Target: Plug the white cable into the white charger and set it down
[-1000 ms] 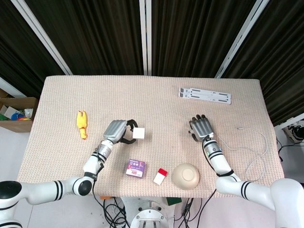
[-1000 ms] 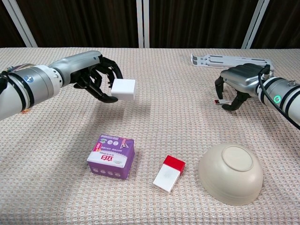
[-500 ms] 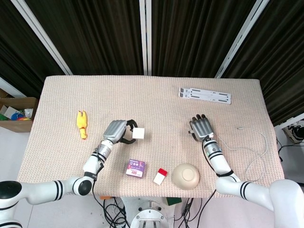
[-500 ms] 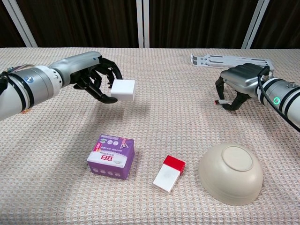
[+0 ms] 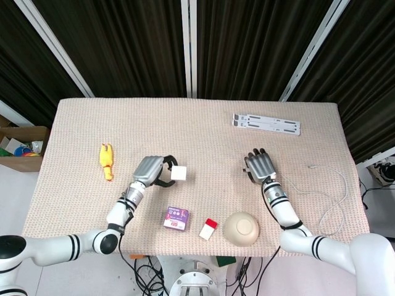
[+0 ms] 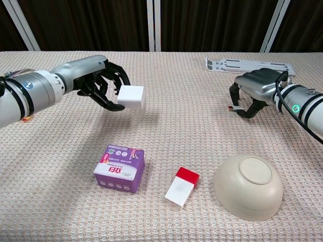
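My left hand (image 6: 98, 80) (image 5: 151, 169) holds the white cube-shaped charger (image 6: 130, 97) (image 5: 179, 173) above the table, left of centre. On the right, my right hand (image 6: 257, 89) (image 5: 260, 165) pinches the plug end of the white cable (image 6: 233, 107) just above the cloth, fingers curled down around it. The thin white cable (image 5: 321, 191) trails from that hand across the cloth to the table's right edge.
A purple box (image 6: 120, 168) lies near the front, with a white and red block (image 6: 181, 187) and an upturned beige bowl (image 6: 248, 186) to its right. A white stand (image 5: 266, 124) lies at the back right, and a yellow toy (image 5: 107, 161) at the left.
The right hand has shifted very slightly left with the cable plug. The left hand with the charger has barely moved.
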Tool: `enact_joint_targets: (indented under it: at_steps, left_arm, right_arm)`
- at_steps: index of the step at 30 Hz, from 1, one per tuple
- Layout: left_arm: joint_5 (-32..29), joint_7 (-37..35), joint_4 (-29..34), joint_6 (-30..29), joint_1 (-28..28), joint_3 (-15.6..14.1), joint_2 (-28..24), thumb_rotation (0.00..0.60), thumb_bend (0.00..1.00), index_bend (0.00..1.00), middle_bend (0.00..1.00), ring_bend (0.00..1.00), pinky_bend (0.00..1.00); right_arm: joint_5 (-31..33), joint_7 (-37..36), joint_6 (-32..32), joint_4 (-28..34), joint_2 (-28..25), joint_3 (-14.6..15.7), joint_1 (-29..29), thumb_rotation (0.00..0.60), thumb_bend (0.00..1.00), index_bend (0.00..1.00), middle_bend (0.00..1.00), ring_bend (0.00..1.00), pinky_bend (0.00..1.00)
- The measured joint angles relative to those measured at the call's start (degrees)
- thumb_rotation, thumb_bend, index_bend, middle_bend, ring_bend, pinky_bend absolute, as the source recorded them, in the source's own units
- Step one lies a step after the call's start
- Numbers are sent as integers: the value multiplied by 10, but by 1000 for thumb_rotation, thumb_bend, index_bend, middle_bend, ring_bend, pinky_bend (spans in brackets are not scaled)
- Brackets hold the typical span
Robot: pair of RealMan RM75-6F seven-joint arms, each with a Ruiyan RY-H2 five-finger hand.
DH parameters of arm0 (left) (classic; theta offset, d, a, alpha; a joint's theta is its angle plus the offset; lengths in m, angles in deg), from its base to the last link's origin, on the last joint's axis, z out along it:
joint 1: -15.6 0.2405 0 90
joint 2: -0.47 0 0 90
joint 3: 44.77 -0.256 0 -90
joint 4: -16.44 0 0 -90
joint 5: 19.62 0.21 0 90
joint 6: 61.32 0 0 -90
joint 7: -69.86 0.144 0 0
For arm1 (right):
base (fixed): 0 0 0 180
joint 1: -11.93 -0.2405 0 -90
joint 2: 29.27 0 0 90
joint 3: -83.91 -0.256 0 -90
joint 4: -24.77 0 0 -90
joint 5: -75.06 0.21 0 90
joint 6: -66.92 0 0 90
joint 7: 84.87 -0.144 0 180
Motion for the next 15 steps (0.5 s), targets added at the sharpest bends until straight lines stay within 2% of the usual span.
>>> enact_joint_targets:
  at_steps: [6, 11, 15]
  left_arm:
    - [-2, 10, 18, -7, 3, 1, -15, 600, 345, 560, 464, 732, 942]
    - [-8, 28, 46, -16, 2, 7, -36, 600, 346, 560, 464, 732, 942]
    - [-20, 49, 73, -21, -2, 16, -55, 600, 346, 560, 465, 732, 942]
  right_arm:
    - [-20, -18, -18, 51, -44, -6, 8, 600, 788, 655, 501, 261, 309]
    - [-29, -13, -29, 119, -97, -13, 11, 600, 933, 655, 546, 326, 399]
    - [-28, 5, -35, 179, -138, -19, 10, 600, 996, 653, 582, 358, 424]
